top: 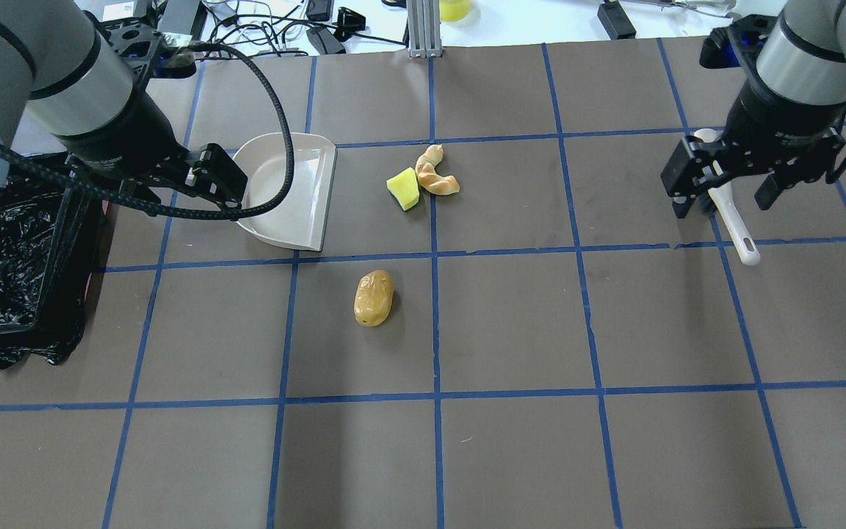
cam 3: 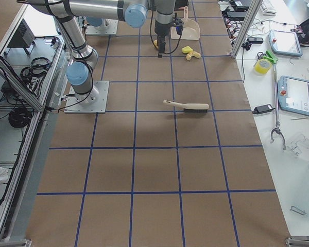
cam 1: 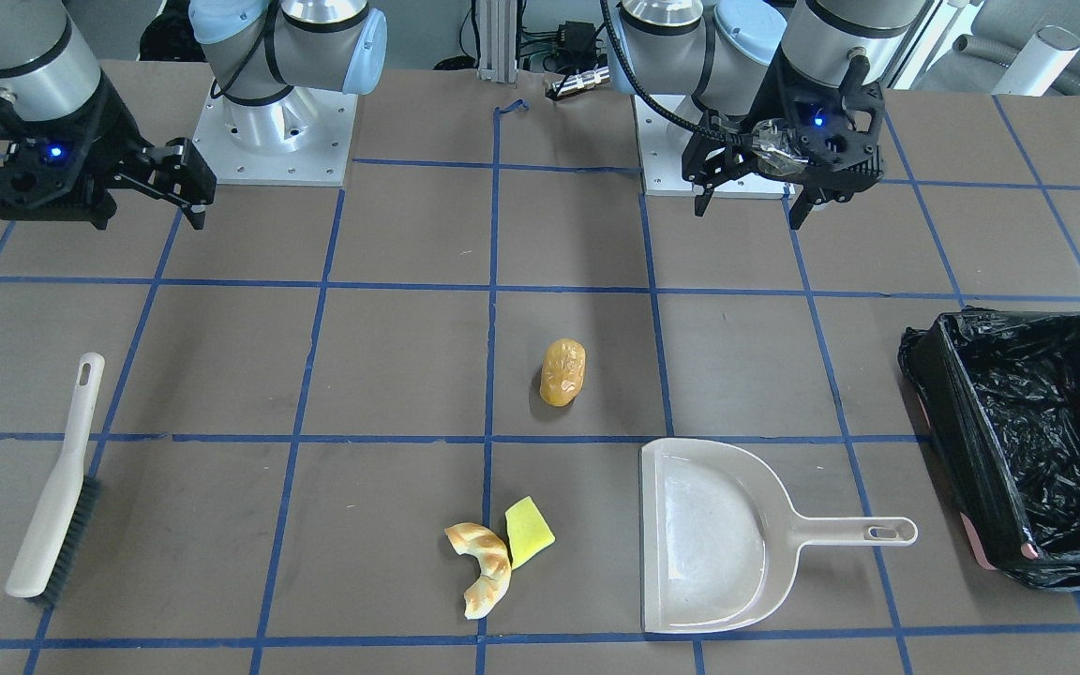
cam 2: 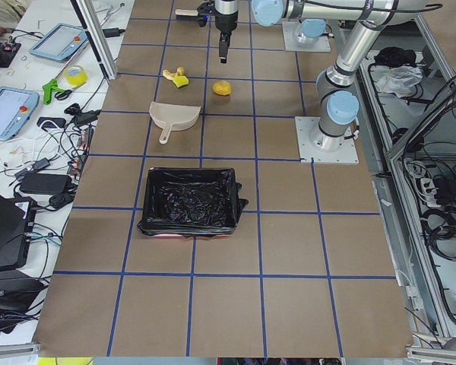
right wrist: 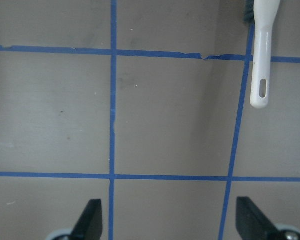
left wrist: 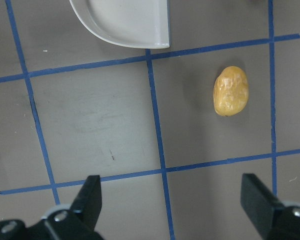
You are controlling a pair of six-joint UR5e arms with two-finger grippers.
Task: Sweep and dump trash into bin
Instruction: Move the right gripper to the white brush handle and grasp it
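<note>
Both spread and empty: left claw [cam 1: 748, 206] near the dustpan [cam 1: 704, 534], right claw [top: 722, 202] near the brush [cam 1: 57, 497], probably prepping grabs.

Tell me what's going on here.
Two robot arms are poised for a sweep-up, but nothing is gripped yet. The left pincer and right pincer both hang open above the table. The brush and dustpan lie untouched. The oval lump, croissant piece and yellow sponge sit loose on the table, and the bin stands past the dustpan's handle.
</note>
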